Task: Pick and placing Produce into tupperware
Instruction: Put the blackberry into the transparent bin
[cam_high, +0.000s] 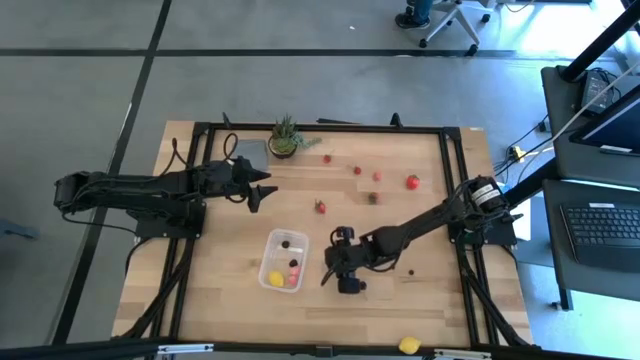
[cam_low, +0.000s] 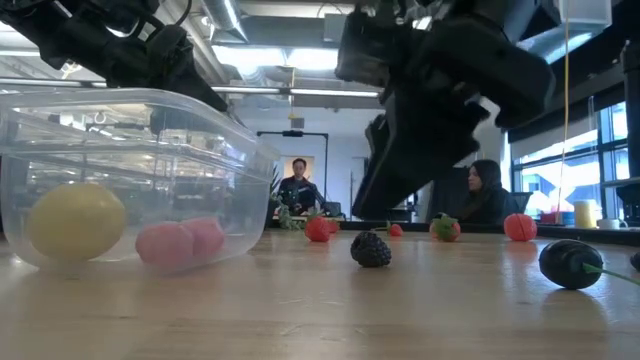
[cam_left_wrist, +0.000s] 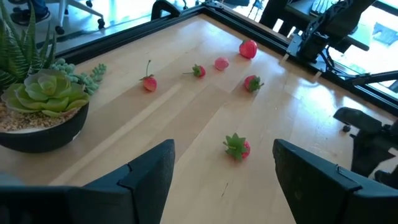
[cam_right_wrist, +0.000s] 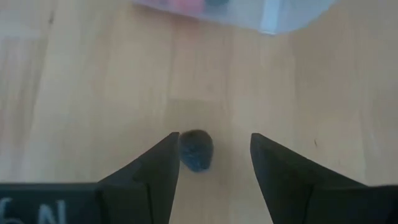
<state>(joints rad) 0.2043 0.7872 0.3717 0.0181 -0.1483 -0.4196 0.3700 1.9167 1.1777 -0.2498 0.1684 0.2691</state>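
The clear tupperware (cam_high: 284, 260) stands on the wooden table near its front and holds a yellow piece (cam_low: 77, 222), pink pieces (cam_low: 180, 242) and two dark ones (cam_high: 285, 243). A dark berry (cam_right_wrist: 196, 149) lies on the table just right of the tub. My right gripper (cam_right_wrist: 214, 146) hangs open a little above it, fingers pointing down, one on either side, the berry nearer one finger. Red strawberry pieces (cam_high: 373, 198) lie scattered toward the far side. My left gripper (cam_high: 262, 192) waits open at the far left, above the table.
A potted green plant (cam_high: 285, 138) stands at the far edge beside a flat grey piece (cam_high: 248, 150). Another dark berry with a stem (cam_low: 570, 263) lies right of my right gripper. A yellow piece (cam_high: 409, 345) sits at the near edge. People show in the room behind.
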